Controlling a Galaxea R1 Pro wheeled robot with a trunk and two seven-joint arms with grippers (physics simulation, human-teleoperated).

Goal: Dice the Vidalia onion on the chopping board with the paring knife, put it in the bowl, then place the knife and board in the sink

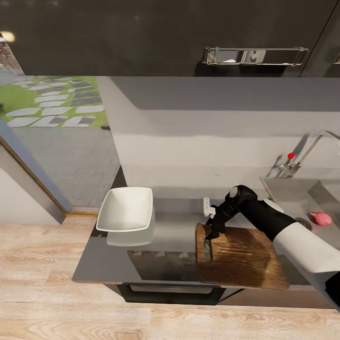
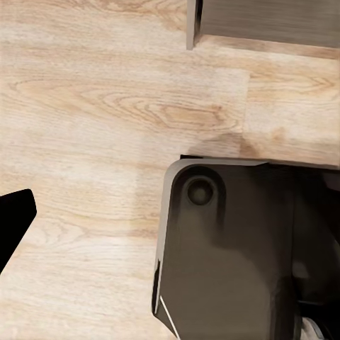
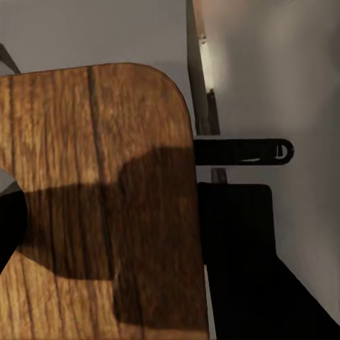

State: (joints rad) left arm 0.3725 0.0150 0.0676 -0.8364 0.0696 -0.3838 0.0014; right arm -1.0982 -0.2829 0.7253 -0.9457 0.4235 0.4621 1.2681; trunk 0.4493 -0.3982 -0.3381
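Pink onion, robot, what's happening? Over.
Small pinkish-red onion sits in the grey steel sink. Right gripper over brown wooden chopping board, jaw state unclear. Nothing blocking.

Head view: the right arm covers the far right corner of the chopping board (image 1: 245, 259). The sink (image 1: 302, 193) is cut off by the right edge. The right tool (image 1: 210, 241) is too dark to judge its jaws.

The right arm (image 1: 278, 222) has a glossy white forearm shell that gives way to black rounded segments toward the wrist, with a pale round disc set in the joint. Its gripper (image 1: 209, 245) is black and slim-fingered. In the left wrist view, a dark grey rounded body panel (image 2: 234, 248) shows a recessed round screw — plus a black finger tip (image 2: 14, 216).
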